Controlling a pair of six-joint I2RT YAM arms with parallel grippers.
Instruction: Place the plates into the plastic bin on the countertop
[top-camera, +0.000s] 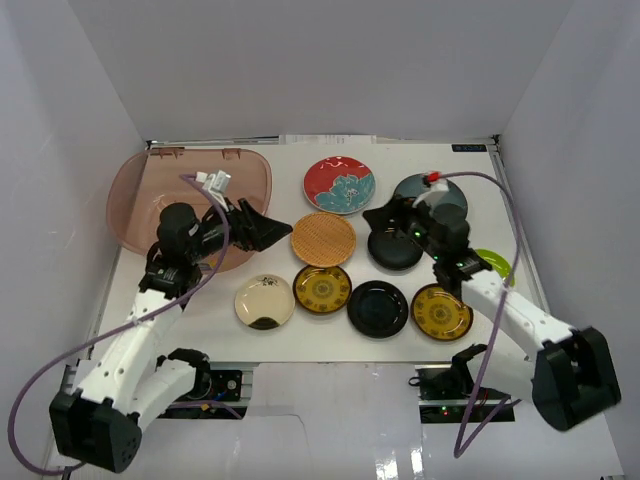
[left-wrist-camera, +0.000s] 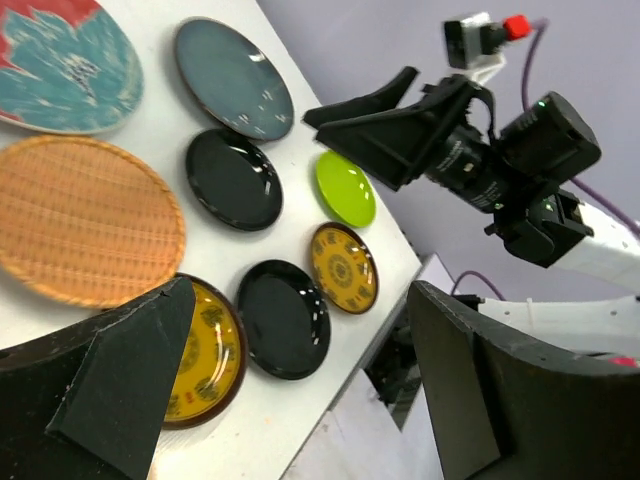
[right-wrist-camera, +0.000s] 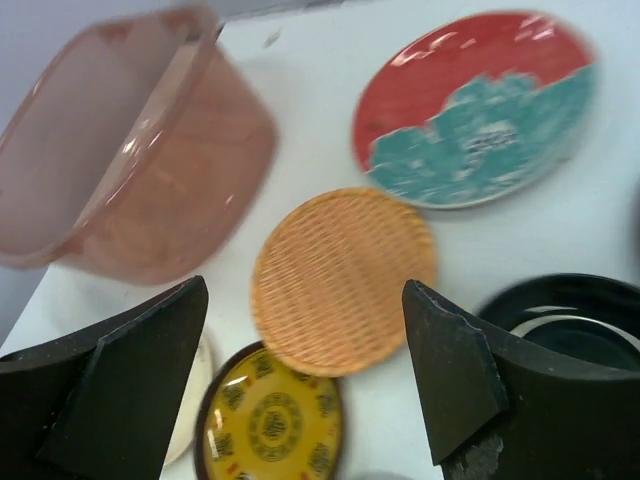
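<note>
The white tabletop (top-camera: 420, 160) carries everything. At its far left corner sits the translucent pinkish bin (top-camera: 135, 195), and every plate in view lies outside it, to its right. The left hand (top-camera: 275, 230) hovers with its jaws spread wide and nothing between them, just past the bin's right edge and beside the woven tan plate (top-camera: 323, 239). The right hand (top-camera: 382, 217) is also wide open and holds nothing, poised over the dark teal plate (top-camera: 452, 193) and a black plate (top-camera: 394, 252). The red plate with the teal flower (top-camera: 339, 184) lies at the far middle. Along the near row lie a cream plate (top-camera: 264, 302), a gold-patterned plate (top-camera: 322, 289), a second black plate (top-camera: 378, 308) and another gold-patterned one (top-camera: 441, 311). A small lime green plate (top-camera: 493, 263) shows beside the right arm.
</note>
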